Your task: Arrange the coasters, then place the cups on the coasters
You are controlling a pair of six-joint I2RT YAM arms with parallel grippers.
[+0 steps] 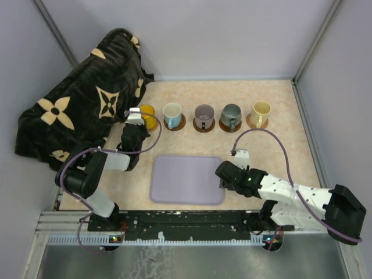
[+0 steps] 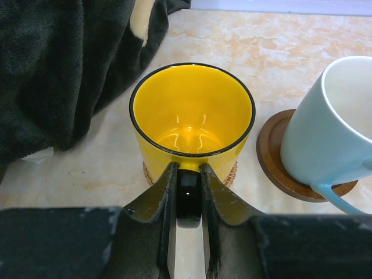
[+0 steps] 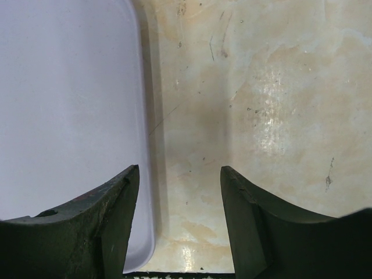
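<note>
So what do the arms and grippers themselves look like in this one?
Left arm and right arm: black joints, white links, the right showing a green light. Left gripper and right gripper have dark tapered fingers. A mauve cable loops from each wrist.

The setting is a robotics test cell in a laboratory, not a home. Plain grey wall panels [image 1: 221, 35] enclose the work surface on 3 sides, joined at the corners by metal struts [image 1: 317, 40]. 2 robot arms, the left arm [image 1: 87, 177] and the right arm [image 1: 290, 192], are bolted to a slotted aluminium rail [image 1: 174, 229] at the near edge of a marble-patterned table [image 1: 192, 142], with exposed cables [image 1: 273, 135]. The household items, a patterned blanket [image 1: 81, 104], a lavender tray [image 1: 186, 180] and 5 cups [image 1: 204, 114] on coasters [image 1: 204, 129], sit as test props.
</note>
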